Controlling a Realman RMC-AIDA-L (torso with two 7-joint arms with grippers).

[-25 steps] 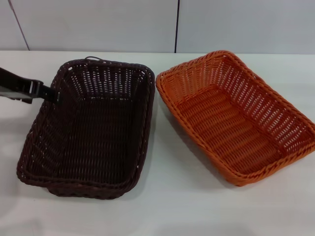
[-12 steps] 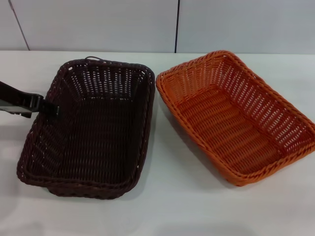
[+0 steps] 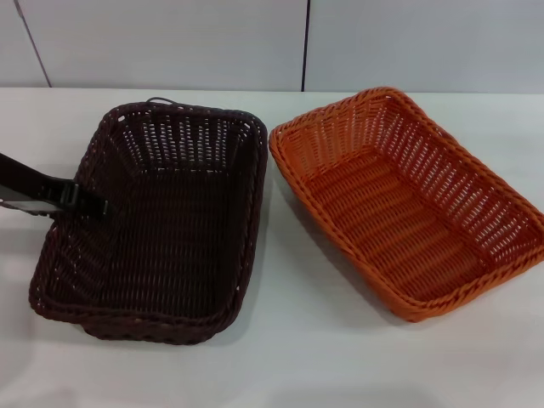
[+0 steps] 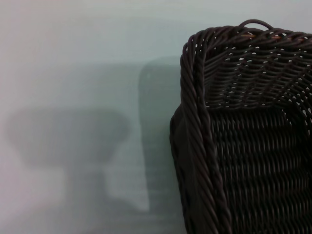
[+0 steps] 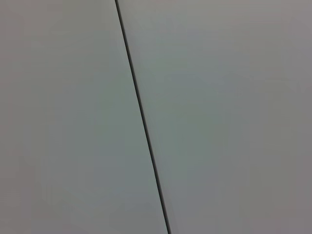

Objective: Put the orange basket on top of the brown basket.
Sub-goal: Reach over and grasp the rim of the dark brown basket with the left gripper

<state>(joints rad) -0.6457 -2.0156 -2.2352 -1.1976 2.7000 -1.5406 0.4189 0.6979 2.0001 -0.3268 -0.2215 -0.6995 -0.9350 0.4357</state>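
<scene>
The brown basket (image 3: 161,221) stands on the left half of the white table, empty, long side running away from me. To its right stands the orange basket (image 3: 408,204), also empty, turned at an angle, its near corner almost touching the brown rim. My left gripper (image 3: 92,205) reaches in from the left edge and sits at the brown basket's left rim, about halfway along. The left wrist view shows a corner of the brown basket (image 4: 248,146) and its braided rim close up. The right arm is out of the head view.
The white table (image 3: 297,357) has bare surface in front of both baskets and to the far left. A pale panelled wall (image 3: 170,42) runs along the back edge. The right wrist view holds only that wall and its dark seam (image 5: 141,117).
My left gripper has slid along the brown basket's left rim toward the front of the table. Both baskets stayed where they were.
</scene>
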